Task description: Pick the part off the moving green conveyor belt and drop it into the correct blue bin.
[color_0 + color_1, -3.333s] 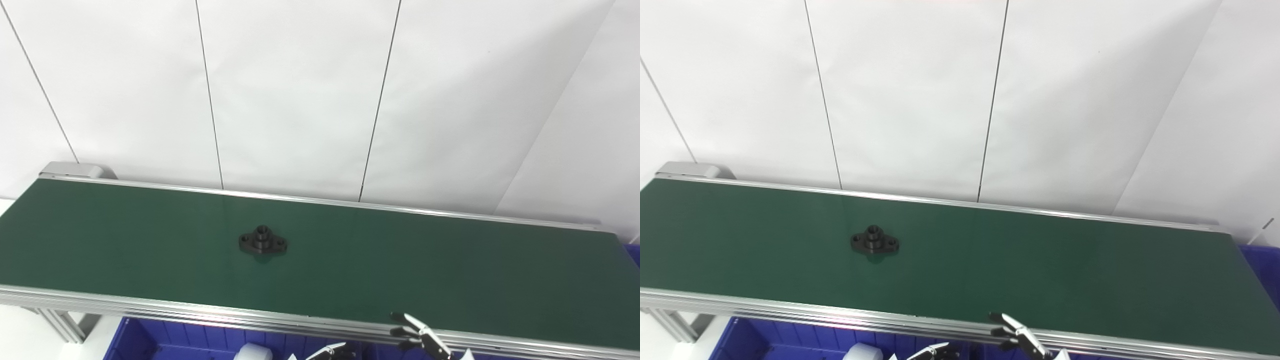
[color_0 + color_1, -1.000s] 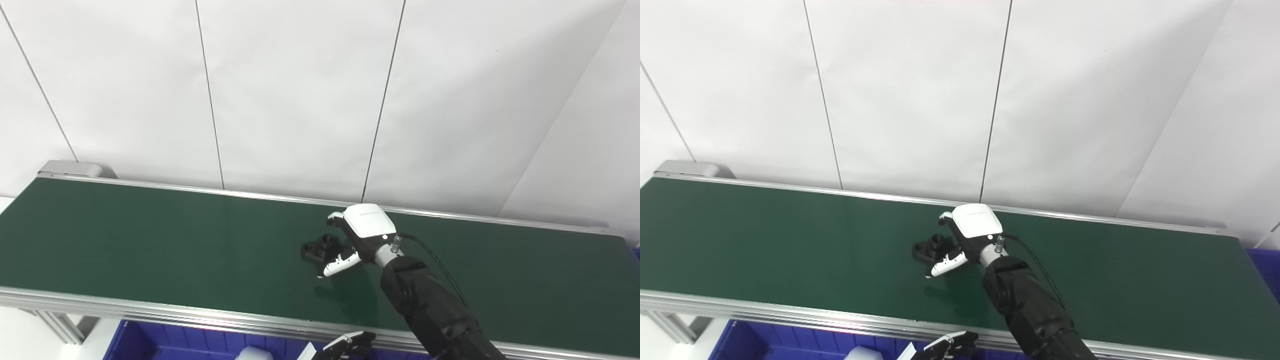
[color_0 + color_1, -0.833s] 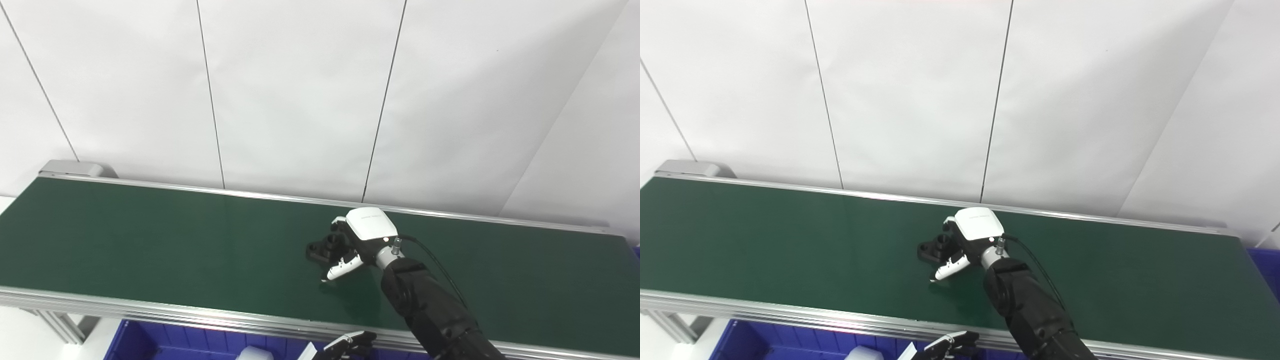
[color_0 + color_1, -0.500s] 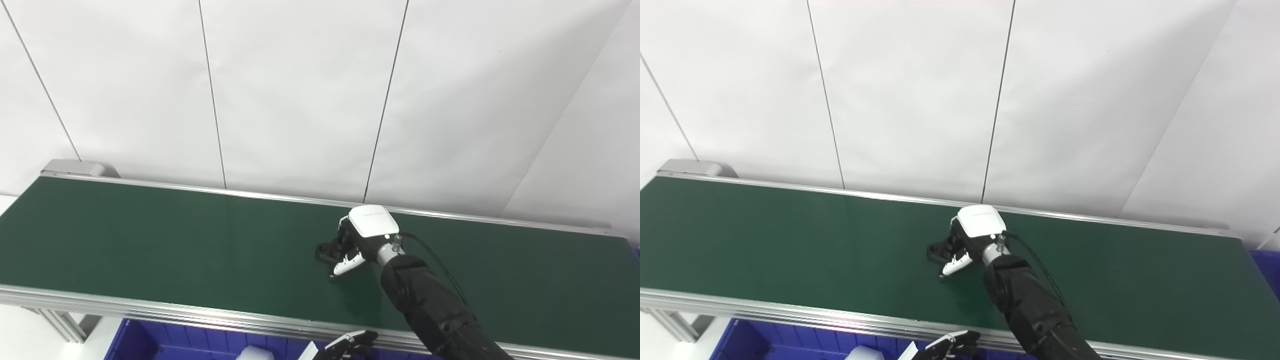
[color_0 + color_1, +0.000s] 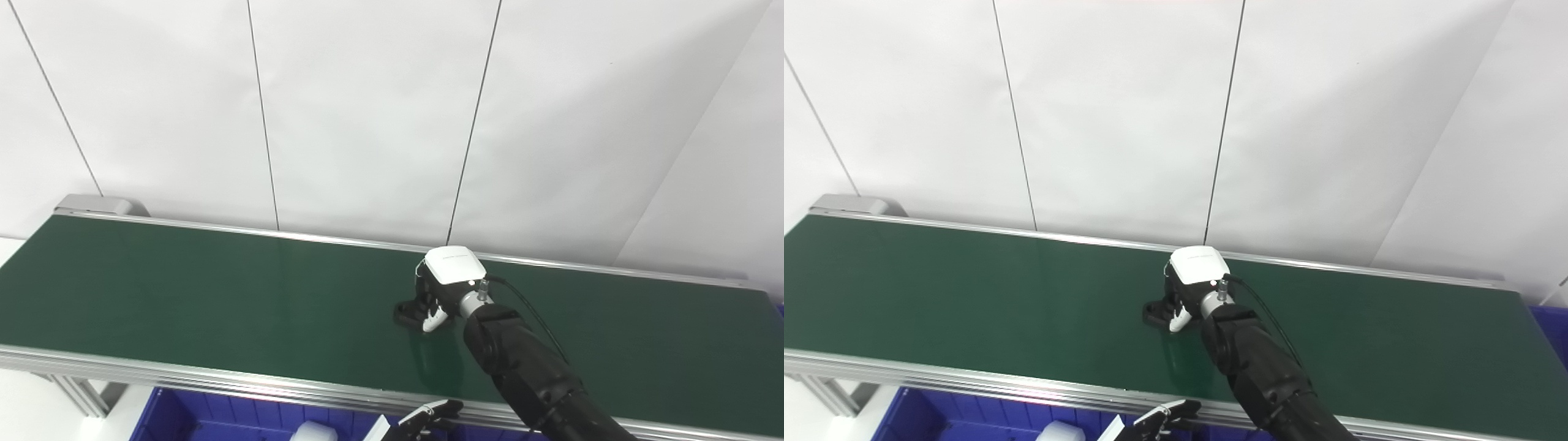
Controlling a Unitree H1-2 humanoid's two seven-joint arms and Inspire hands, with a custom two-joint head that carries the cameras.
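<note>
A small black flanged part (image 5: 405,313) lies on the green conveyor belt (image 5: 184,294), near its middle. My right hand (image 5: 442,286), white-backed on a black arm, covers most of the part, its fingers and thumb closed around it. The part still rests on the belt; only its left lobe (image 5: 1151,313) shows. Only the fingertips of my left hand (image 5: 425,416) peek up at the bottom edge, below the belt's front rail, with the fingers apart and nothing in them.
A blue bin (image 5: 202,419) sits under the belt's near rail at bottom left, with a white object (image 5: 312,432) inside. Another blue bin (image 5: 1549,331) shows at the belt's right end. A white panelled wall stands behind.
The part rode rightward on the belt. My right hand rose from below the rail, reached over it, and its fingers and thumb closed around it. The camera has shifted slightly.
</note>
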